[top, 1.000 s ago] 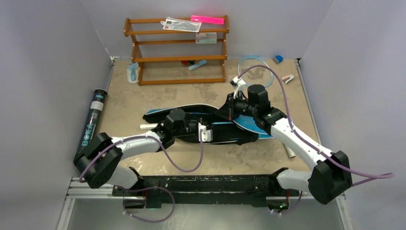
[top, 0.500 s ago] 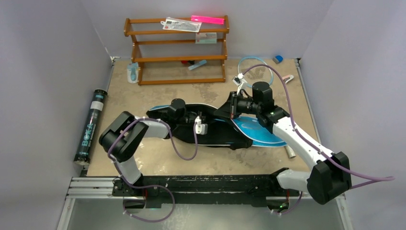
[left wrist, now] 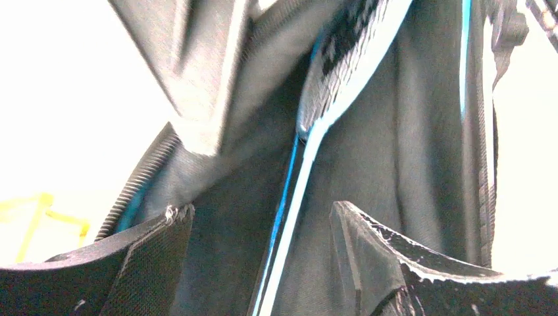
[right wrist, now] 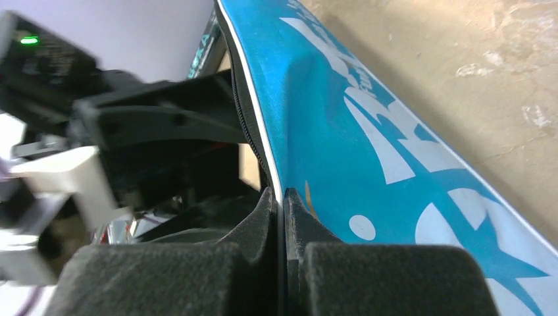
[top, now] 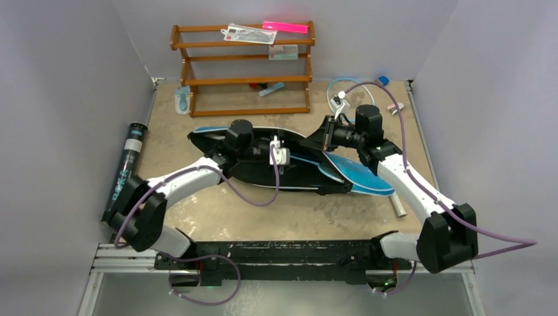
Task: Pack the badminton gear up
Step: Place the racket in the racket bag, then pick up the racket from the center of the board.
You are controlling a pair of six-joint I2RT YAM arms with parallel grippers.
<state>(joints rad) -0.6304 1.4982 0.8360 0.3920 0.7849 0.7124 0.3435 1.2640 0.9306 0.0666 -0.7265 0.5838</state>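
We see the blue racket bag (top: 358,174) lying open mid-table, its flap edge pinched in the clenched right gripper (right wrist: 283,197). The left gripper (left wrist: 258,217), jaws apart and empty, hovers over one racket (left wrist: 329,85) lying inside. We judge packing partly done: the second racket (top: 347,83) at back right and the black tube (top: 125,174) at the left edge remain outside, and we make out no shuttlecocks.

White lettering on bag (right wrist: 316,99) — unreadable
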